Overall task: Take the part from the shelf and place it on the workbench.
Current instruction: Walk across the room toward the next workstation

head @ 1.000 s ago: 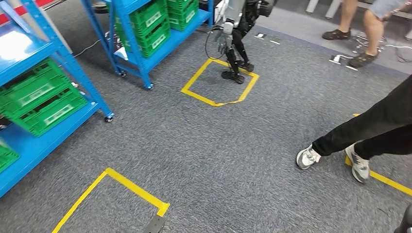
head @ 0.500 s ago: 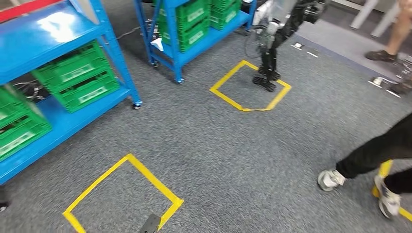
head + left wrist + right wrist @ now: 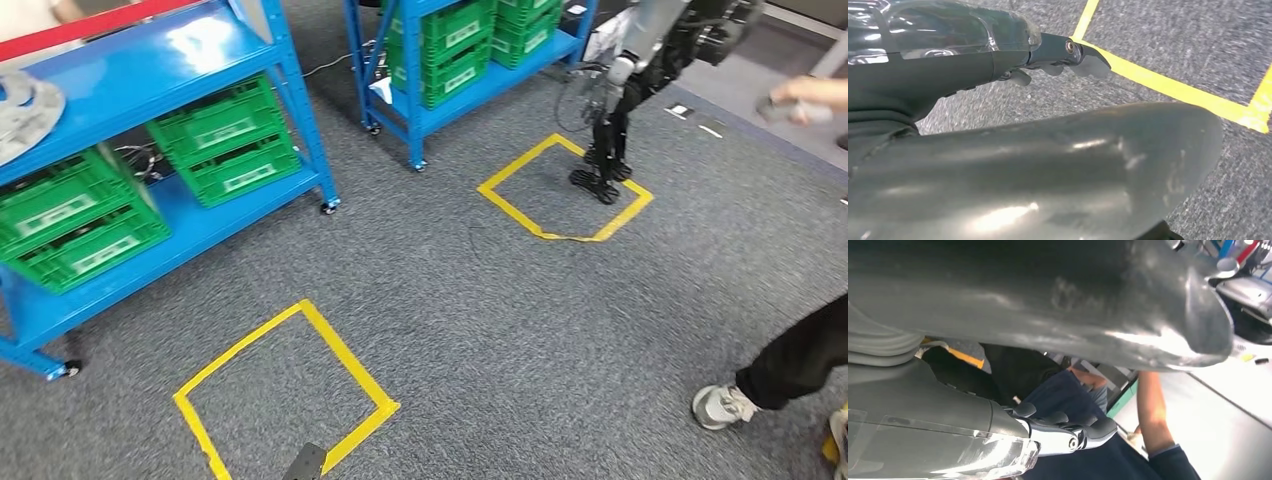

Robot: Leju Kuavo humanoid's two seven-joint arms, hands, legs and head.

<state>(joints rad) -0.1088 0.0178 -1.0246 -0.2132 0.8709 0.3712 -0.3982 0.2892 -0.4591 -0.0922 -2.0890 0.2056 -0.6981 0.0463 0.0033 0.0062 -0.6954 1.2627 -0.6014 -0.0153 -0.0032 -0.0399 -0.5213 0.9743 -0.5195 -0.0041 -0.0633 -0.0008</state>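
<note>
Early stage, by the look of it — nothing carried, workbench nowhere to be made out. Blue shelf (image 3: 150, 80) off to the left on grey carpet (image 3: 480, 320), with a silvery round part (image 3: 22, 108) lying at the left end of its upper deck, probably the piece to fetch, though too small to be certain. Green crates (image 3: 225, 140) stacked on the lower deck beneath. Yellow taped square (image 3: 285, 395) on the floor just ahead, near the shelf's front edge. Left hand (image 3: 1063, 57) hanging over carpet and tape, fingers open, grasping nothing. Right hand (image 3: 1068, 432) likewise open and unloaded, with a person (image 3: 1108, 450) in dark blue close behind. Another humanoid (image 3: 620, 110) standing in a farther taped square. Approach, pick-up, carry and set-down all left — whole job ahead, judging from this.
</note>
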